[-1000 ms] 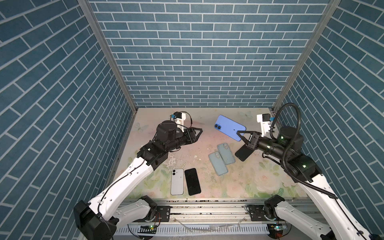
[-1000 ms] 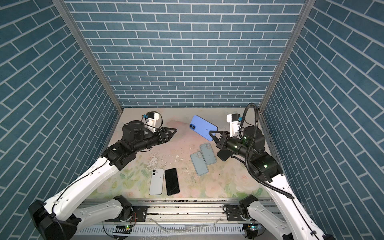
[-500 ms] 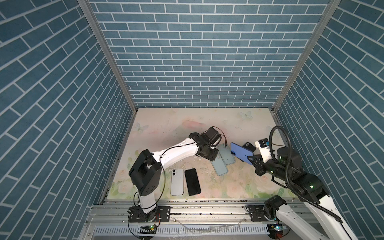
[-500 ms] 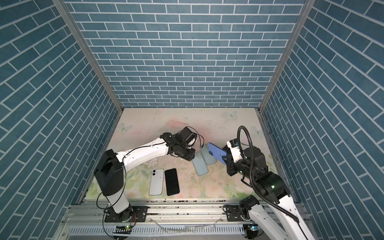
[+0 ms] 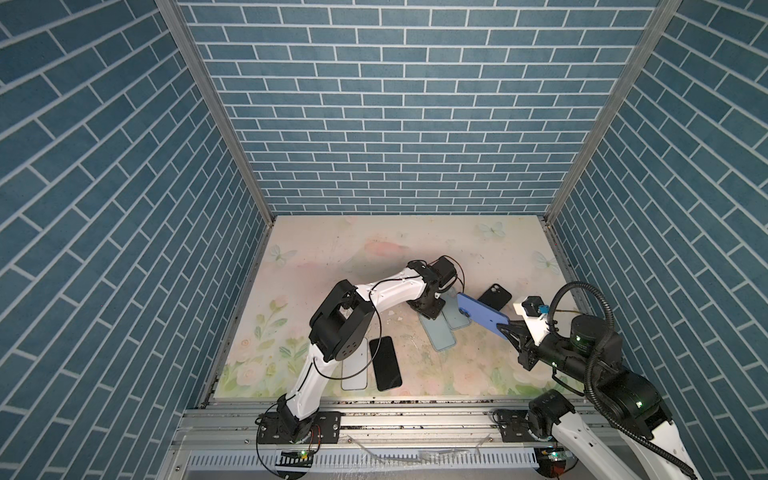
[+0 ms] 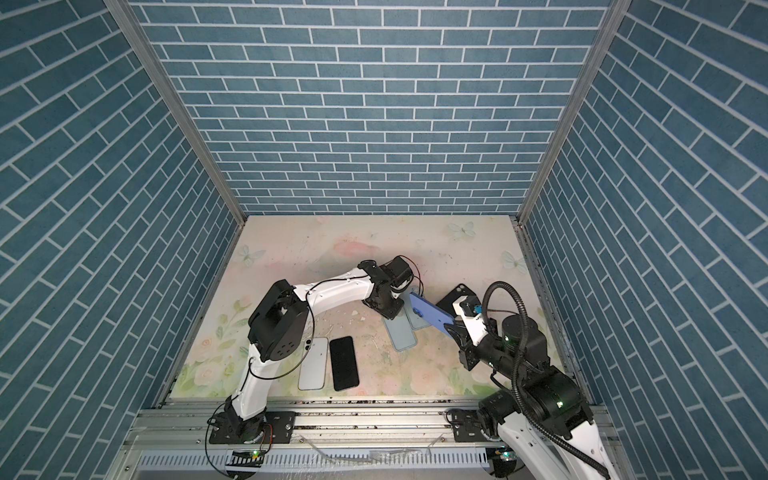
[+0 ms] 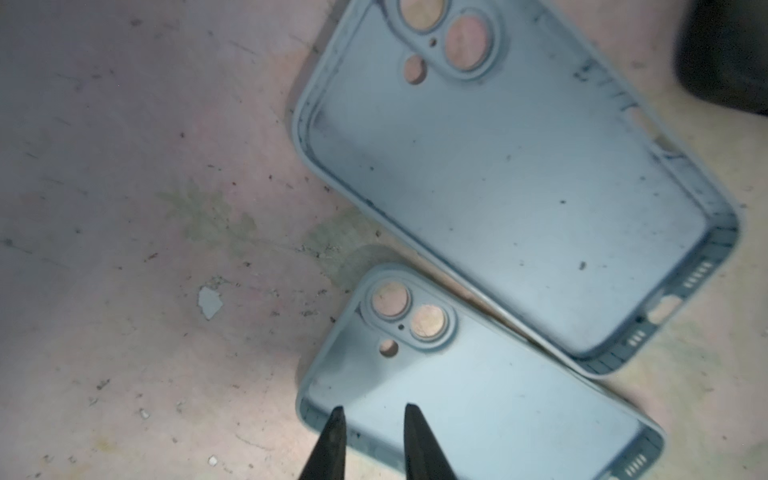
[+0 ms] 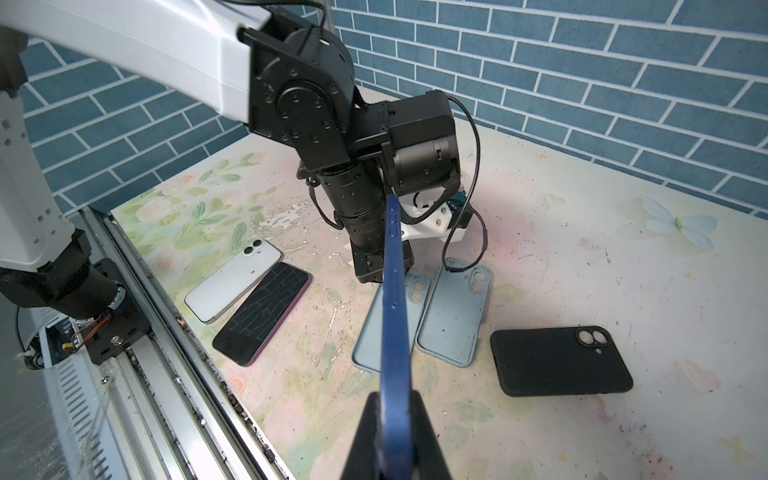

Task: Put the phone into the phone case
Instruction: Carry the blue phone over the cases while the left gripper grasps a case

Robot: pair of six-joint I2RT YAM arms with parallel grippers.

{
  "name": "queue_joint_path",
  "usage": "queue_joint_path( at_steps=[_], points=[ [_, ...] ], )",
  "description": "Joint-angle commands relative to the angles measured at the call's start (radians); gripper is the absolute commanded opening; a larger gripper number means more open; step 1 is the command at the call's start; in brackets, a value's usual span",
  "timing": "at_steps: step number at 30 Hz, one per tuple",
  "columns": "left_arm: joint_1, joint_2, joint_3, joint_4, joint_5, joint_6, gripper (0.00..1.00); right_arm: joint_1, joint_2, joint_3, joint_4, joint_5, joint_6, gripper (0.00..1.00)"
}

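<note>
The blue phone [image 5: 482, 313] is clamped at one end by the right gripper [image 8: 395, 411] and is held off the table [image 5: 374, 249], slanting over the right of two pale blue cases (both lying hollow side up). The left gripper [image 7: 372, 440] is poised low over the camera-hole end of the left case [image 7: 478, 415]. Its fingertips [image 7: 337, 419] are seen a little apart, by the rim, with nothing clamped between them. The right case [image 7: 519, 187] lies just beside the left one, their long edges touching. A black case [image 8: 557, 361] is seen near them, to the right. A white phone [image 6: 312, 363] and a black phone [image 6: 343, 362] are laid side by side near the front edge.
</note>
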Motion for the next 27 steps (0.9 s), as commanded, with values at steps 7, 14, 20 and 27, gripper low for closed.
queue_joint_path(
  at_steps=[7,14,20,27],
  points=[
    [0.074,0.025,-0.004,-0.001,-0.001,0.01,0.23,0.001,0.032,0.059,0.02,-0.036,-0.081,0.0],
    [0.084,0.005,-0.039,-0.013,-0.055,0.01,0.25,0.001,0.079,0.066,0.067,-0.07,-0.067,0.0],
    [0.129,-0.078,-0.191,0.05,-0.085,-0.048,0.25,0.001,0.085,0.054,0.089,-0.099,-0.044,0.0],
    [0.156,-0.182,-0.349,0.09,-0.12,-0.068,0.26,0.001,0.157,0.031,0.1,-0.225,-0.081,0.0]
  ],
)
